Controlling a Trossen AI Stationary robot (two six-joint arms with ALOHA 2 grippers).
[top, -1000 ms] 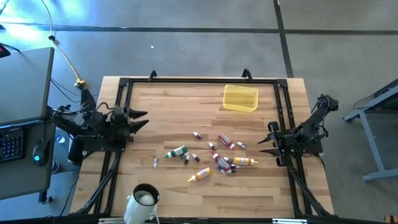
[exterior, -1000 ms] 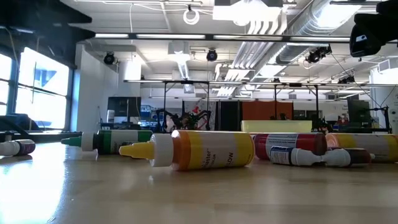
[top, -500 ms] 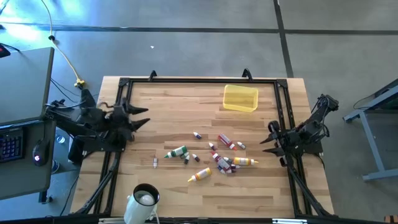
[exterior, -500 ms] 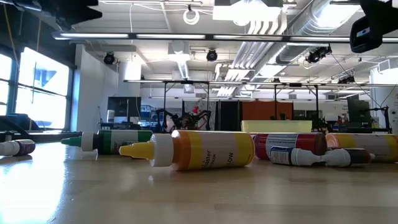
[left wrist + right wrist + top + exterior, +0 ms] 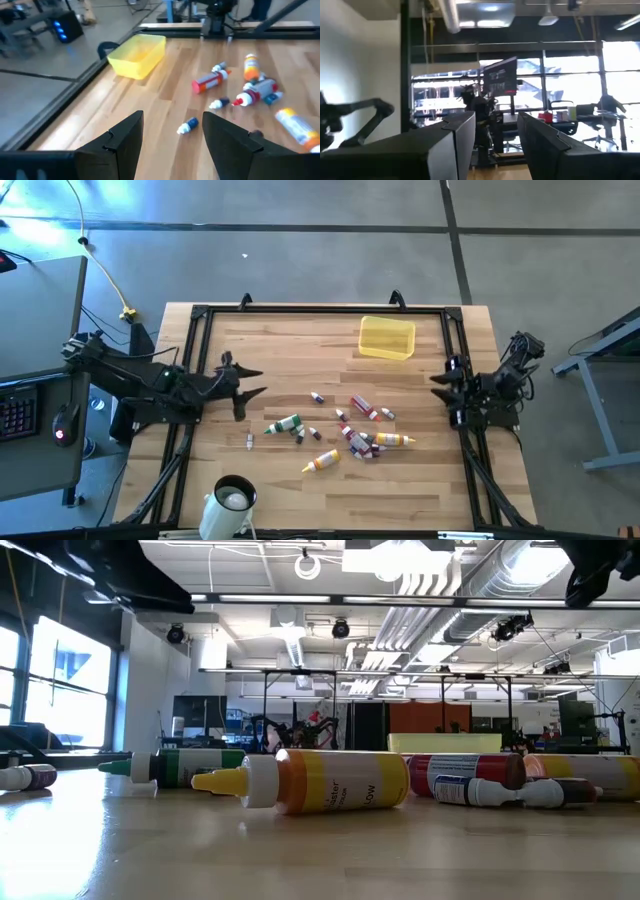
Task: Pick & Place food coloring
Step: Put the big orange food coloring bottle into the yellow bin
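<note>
On the table's centre: light wooden slatted table (image 5: 270, 340) bearing every item inside a black metal frame.
Food coloring, location: set of tiny capped bottles in yellow, green, red and dark tones (image 5: 345, 430) lying on their sides in a loose scatter just toward five o'clock of the table's middle; none standing upright, none in the tray.
Nearest to the low camera: orange-yellow squeeze bottle with a pale cap (image 5: 305, 782) resting lengthwise, a green bottle (image 5: 175, 766) behind it.
Destination, judged: translucent yellow rectangular plastic tray (image 5: 386, 338) sitting at one o'clock, well apart from the scatter and holding nothing visible; probably the drop point.
Left gripper: left gripper (image 5: 243, 383) reaching in from nine o'clock, fingers spread wide and holding nothing; its wrist view is looking between the fingers (image 5: 125, 142) across the bottles toward the tray, which suggests it is lining up on a first bottle.
Right gripper: right gripper (image 5: 447, 385) waiting at three o'clock beside the frame, fingers parted, carrying nothing, aimed level into the room.
Bystander item: white round mug (image 5: 232, 498) standing at seven o'clock near the table edge, apart from the work.
Progress, judged: picking not yet begun.
</note>
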